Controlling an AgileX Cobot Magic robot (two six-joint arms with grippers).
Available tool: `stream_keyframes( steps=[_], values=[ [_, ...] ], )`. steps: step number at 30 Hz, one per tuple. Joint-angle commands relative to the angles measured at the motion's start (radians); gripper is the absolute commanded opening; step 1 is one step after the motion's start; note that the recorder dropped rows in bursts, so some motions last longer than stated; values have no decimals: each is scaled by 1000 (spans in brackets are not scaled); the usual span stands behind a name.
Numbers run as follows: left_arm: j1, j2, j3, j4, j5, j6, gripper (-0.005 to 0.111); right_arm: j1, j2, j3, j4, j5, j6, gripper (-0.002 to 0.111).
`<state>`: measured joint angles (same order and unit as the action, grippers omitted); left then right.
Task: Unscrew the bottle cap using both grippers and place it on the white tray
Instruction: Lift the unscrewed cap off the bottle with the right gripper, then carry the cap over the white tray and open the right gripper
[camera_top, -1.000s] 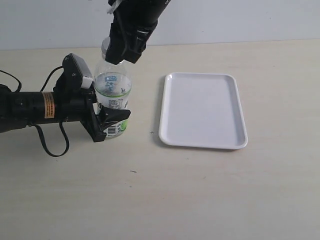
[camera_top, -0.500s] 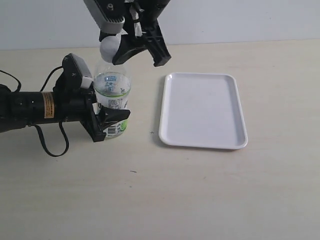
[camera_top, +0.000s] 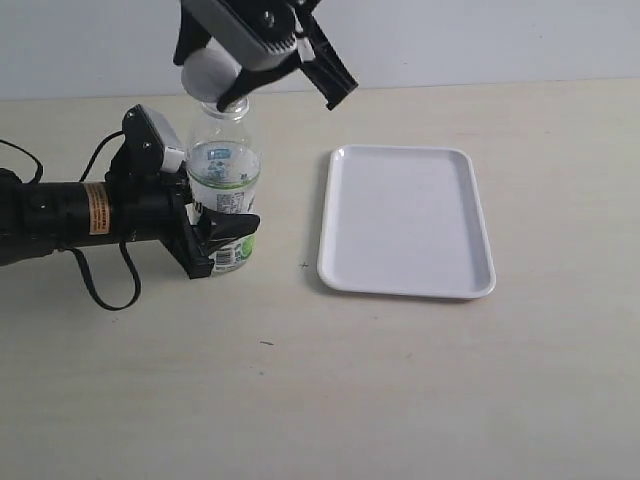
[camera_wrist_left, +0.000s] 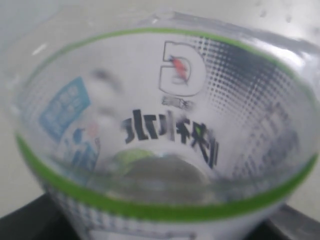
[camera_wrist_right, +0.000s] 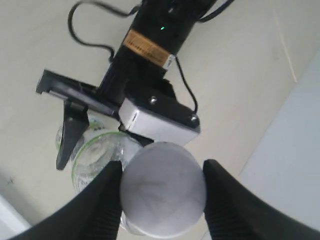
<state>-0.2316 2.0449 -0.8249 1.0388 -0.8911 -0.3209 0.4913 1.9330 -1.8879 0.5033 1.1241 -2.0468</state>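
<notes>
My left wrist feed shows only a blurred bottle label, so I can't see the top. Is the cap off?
Observer: Yes, the right pincer holds the bottle cap just above the open neck.
Operator: Bottle upright?
Observer: Upright; the left pincer clamps the bottle low on its label.
Operator: Where's the tray?
Observer: The white tray lies apart from the bottle, toward the exterior view's right.
</notes>
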Motion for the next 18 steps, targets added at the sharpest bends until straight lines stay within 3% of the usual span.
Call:
stream_keyframes(
  steps=[1,4,12,18],
  values=[
    [2,-11,-3,-63,-32,3,0,3,-81,-4,40,4,272,0],
    [2,-11,-3,-82,-38,3,0,1,-107,-4,-51,6,559,0],
    [2,-11,-3,-218,-73,45,0,-11,-103,-4,-387,65,1012,0],
    [2,-11,-3,-341,-83,82,0,-104,-101,-4,-378,93,1214,0]
  ],
)
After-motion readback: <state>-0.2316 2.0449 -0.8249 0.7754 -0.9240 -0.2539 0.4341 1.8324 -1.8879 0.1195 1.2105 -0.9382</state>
